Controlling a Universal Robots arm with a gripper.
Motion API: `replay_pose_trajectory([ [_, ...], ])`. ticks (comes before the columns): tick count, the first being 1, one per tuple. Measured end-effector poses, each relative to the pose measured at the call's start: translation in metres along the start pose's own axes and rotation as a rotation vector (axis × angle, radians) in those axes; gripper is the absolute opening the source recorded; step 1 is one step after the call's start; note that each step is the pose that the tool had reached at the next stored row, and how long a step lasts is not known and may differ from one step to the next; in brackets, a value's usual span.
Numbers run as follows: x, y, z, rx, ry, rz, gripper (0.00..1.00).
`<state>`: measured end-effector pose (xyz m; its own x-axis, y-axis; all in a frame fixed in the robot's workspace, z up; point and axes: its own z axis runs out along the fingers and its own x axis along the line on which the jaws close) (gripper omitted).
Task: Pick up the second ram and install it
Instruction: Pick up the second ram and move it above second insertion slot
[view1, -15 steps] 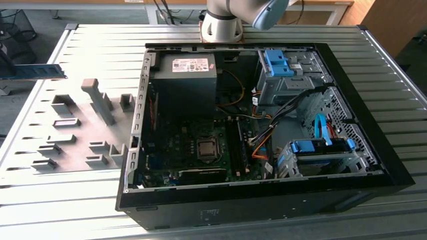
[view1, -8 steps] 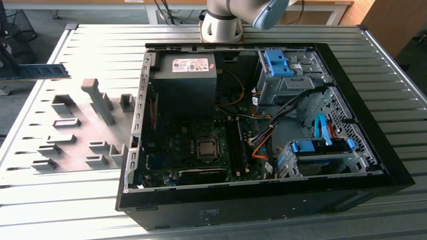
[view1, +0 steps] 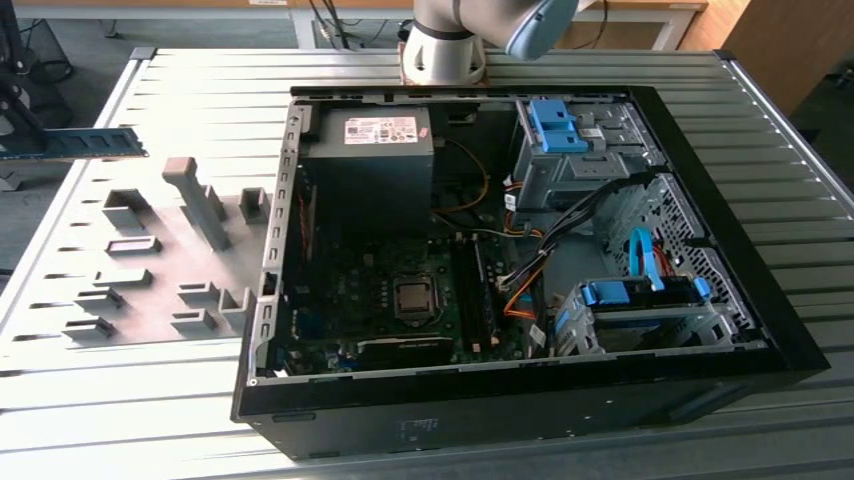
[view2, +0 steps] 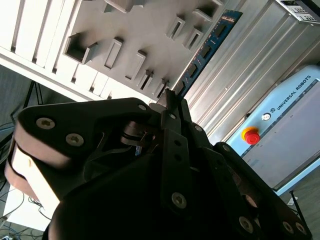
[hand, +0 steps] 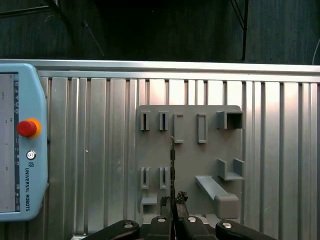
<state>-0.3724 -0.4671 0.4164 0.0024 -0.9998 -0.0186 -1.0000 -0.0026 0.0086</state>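
My gripper (hand: 173, 200): fingers closed tight on one end of memory stick (hand: 172, 160), shown edge-on in first wrist view. Memory stick: blue board with dark chips, held in air, reaching out from gripper over grey fixture plate (hand: 192, 150) on ribbed metal counter (hand: 100, 150). Farther out: pendant (hand: 15, 165) with red button (hand: 27, 128). Exterior view: memory stick at exterior view's left, well apart from open computer case (view1: 754, 260).
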Motion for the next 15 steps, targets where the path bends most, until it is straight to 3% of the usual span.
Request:
replay_pose_trajectory([
  [15,0.0,-0.0075,-0.0001,-0.0001,0.0,0.0,0.14],
])
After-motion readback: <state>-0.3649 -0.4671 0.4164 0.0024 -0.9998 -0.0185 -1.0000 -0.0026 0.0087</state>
